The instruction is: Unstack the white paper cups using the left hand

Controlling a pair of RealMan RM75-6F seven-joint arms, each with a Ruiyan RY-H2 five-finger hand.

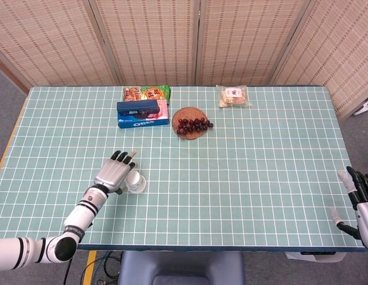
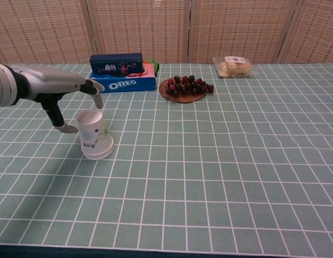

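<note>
A stack of white paper cups point(image 1: 135, 181) point(image 2: 95, 135) stands upside down on the green gridded table, at its front left. My left hand point(image 1: 114, 173) point(image 2: 70, 92) hovers just left of and above the stack, fingers spread, thumb low beside the cup wall and fingertips at its top; it holds nothing. Whether a finger touches the cup is unclear. My right hand point(image 1: 361, 208) shows only in the head view, past the table's front right corner, fingers apart and empty.
At the back of the table lie an Oreo box point(image 1: 142, 120) point(image 2: 123, 84) with a dark blue box point(image 2: 116, 63) on top, a snack packet point(image 1: 147, 92), a woven plate of grapes point(image 1: 192, 124) point(image 2: 187, 86) and a bagged pastry point(image 1: 233, 96) point(image 2: 234, 65).
</note>
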